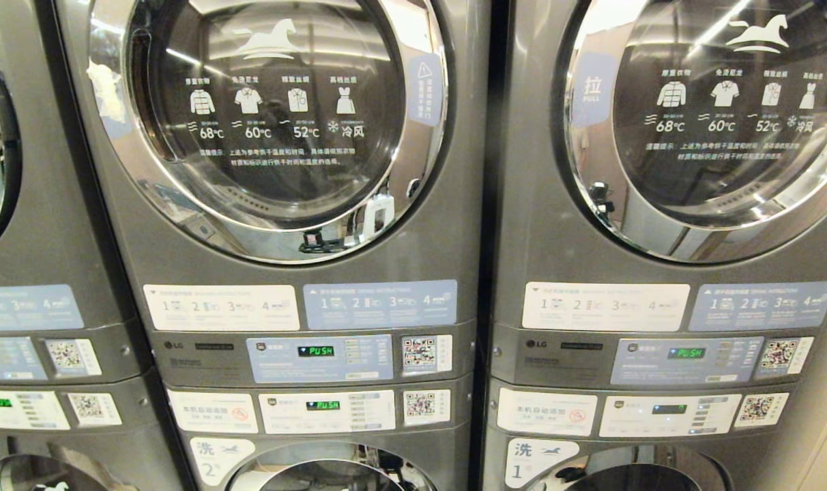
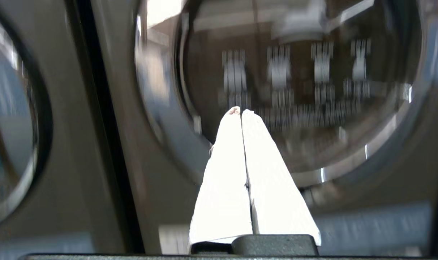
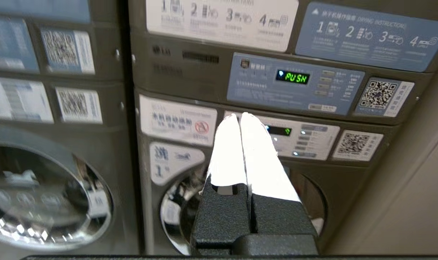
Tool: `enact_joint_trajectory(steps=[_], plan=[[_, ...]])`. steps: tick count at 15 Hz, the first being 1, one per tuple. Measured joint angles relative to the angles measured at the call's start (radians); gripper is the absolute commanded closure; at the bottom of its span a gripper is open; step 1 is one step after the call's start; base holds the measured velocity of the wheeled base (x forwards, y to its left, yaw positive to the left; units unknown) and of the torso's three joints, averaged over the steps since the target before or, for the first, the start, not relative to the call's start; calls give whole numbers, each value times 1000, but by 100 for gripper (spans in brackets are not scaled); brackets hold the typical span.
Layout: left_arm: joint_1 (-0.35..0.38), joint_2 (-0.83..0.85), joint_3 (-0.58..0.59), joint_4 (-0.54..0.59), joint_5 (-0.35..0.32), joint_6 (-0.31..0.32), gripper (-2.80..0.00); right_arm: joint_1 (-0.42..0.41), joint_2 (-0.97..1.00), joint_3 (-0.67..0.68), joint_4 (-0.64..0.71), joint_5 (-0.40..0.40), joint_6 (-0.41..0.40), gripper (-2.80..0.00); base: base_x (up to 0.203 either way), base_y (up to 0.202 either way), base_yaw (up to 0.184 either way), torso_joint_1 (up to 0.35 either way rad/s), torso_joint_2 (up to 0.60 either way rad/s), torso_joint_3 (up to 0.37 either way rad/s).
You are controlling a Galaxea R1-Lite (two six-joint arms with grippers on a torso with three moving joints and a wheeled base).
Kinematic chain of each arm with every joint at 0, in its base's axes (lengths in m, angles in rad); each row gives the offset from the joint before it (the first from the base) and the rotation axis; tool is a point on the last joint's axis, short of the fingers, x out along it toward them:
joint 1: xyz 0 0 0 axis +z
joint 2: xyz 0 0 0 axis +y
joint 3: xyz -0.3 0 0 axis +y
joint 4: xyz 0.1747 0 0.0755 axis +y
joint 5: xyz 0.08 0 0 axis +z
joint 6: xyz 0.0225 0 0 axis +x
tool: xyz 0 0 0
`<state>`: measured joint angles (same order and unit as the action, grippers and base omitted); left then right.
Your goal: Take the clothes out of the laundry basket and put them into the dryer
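We stand close before a bank of stacked grey machines, and neither the laundry basket nor any clothes show in any of our views — where they lie we cannot tell. What we do see of the task is the dryer door (image 1: 267,116), the round glass one on the upper machine to the left of centre, closed, with its garment and temperature signs printed on the glass. A second closed door (image 1: 714,116) sits to its right, marked with a pull tag on its left rim.

Our left gripper (image 2: 242,112) has its white fingers pressed together with nothing between them, and it points at a round glass door carrying the same four printed signs — the door lies straight ahead of the fingertips and a little above, apart from them, not touched.

Our right gripper (image 3: 240,117) is also closed and empty, aimed lower, at the control panels (image 3: 295,83) above the bottom washer (image 3: 240,213) on the right.

We judge the left arm the nearer to a dryer door, so opening it would fall to that arm.
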<state>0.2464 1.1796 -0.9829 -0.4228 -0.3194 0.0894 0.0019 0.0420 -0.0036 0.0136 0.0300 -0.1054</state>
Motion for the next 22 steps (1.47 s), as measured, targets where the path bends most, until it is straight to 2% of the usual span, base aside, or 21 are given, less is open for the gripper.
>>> enact_joint_trajectory(steps=[1, 4, 5, 7, 10, 14, 15, 18, 20, 22], plan=[[0, -103, 149, 21, 4, 0, 0, 0, -14, 2, -4, -10, 24, 0, 0, 0, 0, 0, 0, 0], [1, -402, 559, 107, 39, 4, 0, 0, -34, 4, -6, -12, 24, 0, 0, 0, 0, 0, 0, 0], [1, -501, 673, 152, 65, 4, 0, 0, -37, 4, -4, -12, 25, 0, 0, 0, 0, 0, 0, 0], [1, -682, 826, 269, 138, 1, 0, 0, -40, 4, -4, -15, 31, 0, 0, 0, 0, 0, 0, 0], [-4, -838, 926, 485, 261, 17, 0, 0, -40, 4, -7, -15, 38, 0, 0, 0, 0, 0, 0, 0], [-81, -890, 962, 475, 265, 36, 0, -1, -40, 4, -10, -14, 51, 0, 0, 0, 0, 0, 0, 0], [-120, -893, 963, 476, 265, 34, 0, -1, -40, 4, -10, -17, 56, 0, 0, 0, 0, 0, 0, 0], [-307, -895, 963, 478, 279, 24, 0, -1, -40, 4, -10, -18, 51, 0, 0, 0, 0, 0, 0, 0], [-348, -897, 969, 463, 300, 19, 0, -1, -40, 4, -10, -13, 48, 0, 0, 0, 0, 0, 0, 0], [-356, -898, 970, 464, 302, 15, 0, -1, -41, 4, -10, -14, 48, 0, 0, 0, 0, 0, 0, 0]])
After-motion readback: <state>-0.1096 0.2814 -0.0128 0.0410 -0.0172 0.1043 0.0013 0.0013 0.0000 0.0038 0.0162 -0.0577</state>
